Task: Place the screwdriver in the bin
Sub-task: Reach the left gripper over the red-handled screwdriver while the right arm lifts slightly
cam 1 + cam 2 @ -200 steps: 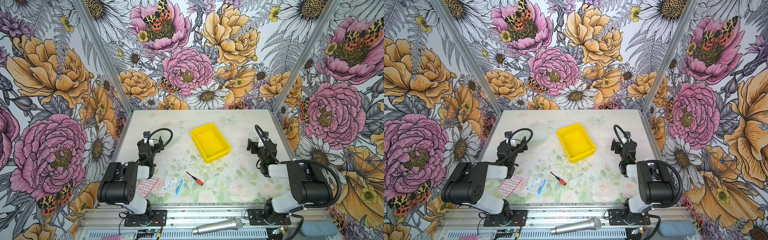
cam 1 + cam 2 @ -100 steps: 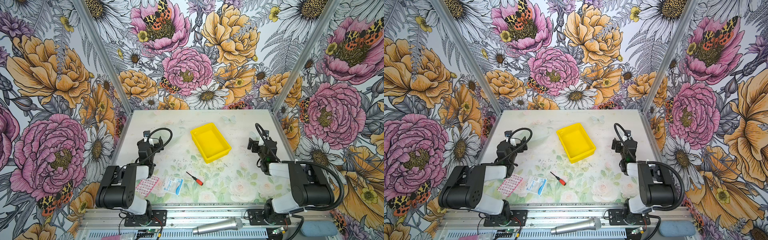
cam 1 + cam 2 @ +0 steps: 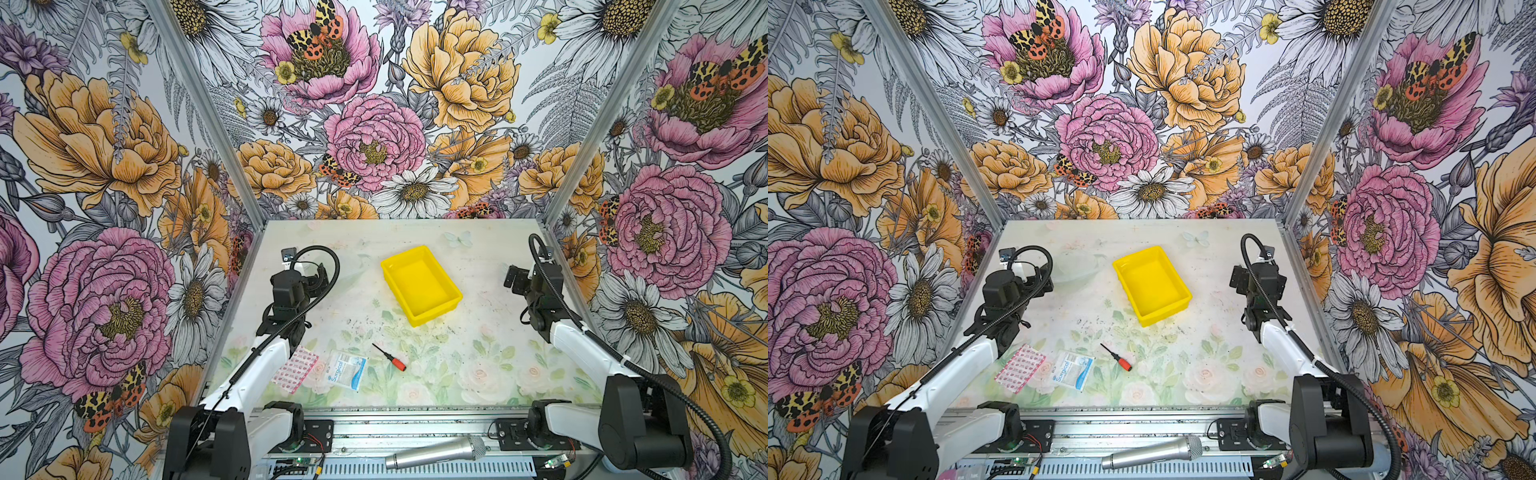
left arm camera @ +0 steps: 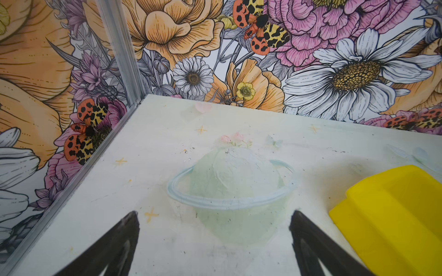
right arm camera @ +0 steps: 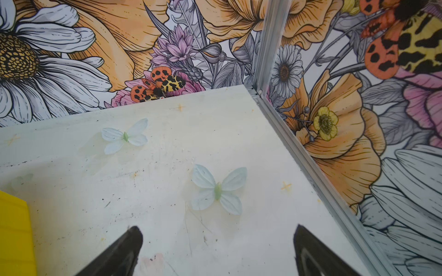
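Note:
The screwdriver (image 3: pixel 390 357) (image 3: pixel 1116 357), thin with a black shaft and a red-orange handle, lies flat near the table's front middle. The bin (image 3: pixel 434 318) (image 3: pixel 1165 316), a yellow tray, sits empty beyond it at mid-table. My left gripper (image 3: pixel 319 276) (image 4: pixel 214 213) hovers open over the left side, far behind the screwdriver, with the bin's corner (image 4: pixel 394 215) beside it. My right gripper (image 3: pixel 512 279) (image 5: pixel 218 228) hangs open by the right wall, nothing between its fingers. The bin's edge (image 5: pixel 12 234) shows in the right wrist view.
A pink patterned packet (image 3: pixel 296 369) and a white-blue surgical packet (image 3: pixel 348 369) lie left of the screwdriver. A silver microphone (image 3: pixel 434 453) rests on the front rail. Flowered walls close the table on three sides.
Both arms' elbows have dropped toward the front rail, stretching the forearms out. The grippers stay near their spots and open. Screwdriver, bin and packets have not moved.

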`<state>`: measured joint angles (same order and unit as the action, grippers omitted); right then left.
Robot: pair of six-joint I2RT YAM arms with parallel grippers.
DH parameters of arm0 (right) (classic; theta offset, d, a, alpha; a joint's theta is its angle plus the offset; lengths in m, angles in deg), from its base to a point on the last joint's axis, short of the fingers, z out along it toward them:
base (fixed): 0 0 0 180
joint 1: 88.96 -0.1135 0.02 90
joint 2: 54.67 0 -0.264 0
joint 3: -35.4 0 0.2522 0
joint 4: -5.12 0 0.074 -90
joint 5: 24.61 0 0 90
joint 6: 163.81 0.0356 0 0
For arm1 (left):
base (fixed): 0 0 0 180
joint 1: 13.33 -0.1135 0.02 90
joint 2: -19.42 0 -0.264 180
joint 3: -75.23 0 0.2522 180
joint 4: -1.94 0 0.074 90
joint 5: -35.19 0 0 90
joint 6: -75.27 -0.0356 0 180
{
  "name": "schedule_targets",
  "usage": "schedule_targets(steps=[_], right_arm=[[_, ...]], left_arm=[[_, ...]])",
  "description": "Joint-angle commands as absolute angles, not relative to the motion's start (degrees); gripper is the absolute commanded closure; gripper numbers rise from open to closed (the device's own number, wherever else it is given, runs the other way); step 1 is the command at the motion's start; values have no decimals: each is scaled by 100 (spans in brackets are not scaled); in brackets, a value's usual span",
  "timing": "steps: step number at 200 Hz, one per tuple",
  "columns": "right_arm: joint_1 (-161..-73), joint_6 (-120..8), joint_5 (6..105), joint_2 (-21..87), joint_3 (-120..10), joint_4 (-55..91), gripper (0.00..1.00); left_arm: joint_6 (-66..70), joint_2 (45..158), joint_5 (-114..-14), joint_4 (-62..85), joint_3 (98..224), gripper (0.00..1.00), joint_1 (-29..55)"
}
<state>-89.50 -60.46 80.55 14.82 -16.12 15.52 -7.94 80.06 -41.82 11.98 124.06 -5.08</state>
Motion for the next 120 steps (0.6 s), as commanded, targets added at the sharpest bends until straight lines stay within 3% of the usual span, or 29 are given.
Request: schedule_targets(steps=[1, 63, 120], right_arm=[[-9094, -5649, 8329, 1228, -2015, 2893, 0], [-9998, -5884, 7855, 792, -2636, 4330, 0], [-10821, -6459, 6848, 111, -2585, 4665, 1]], left_arm=[[-157, 7558, -3826, 2910, 12962, 1, -134], [1670, 6716, -3489, 4877, 13593, 1, 1231], [3416, 7444, -4238, 5420, 13363, 1, 1861]])
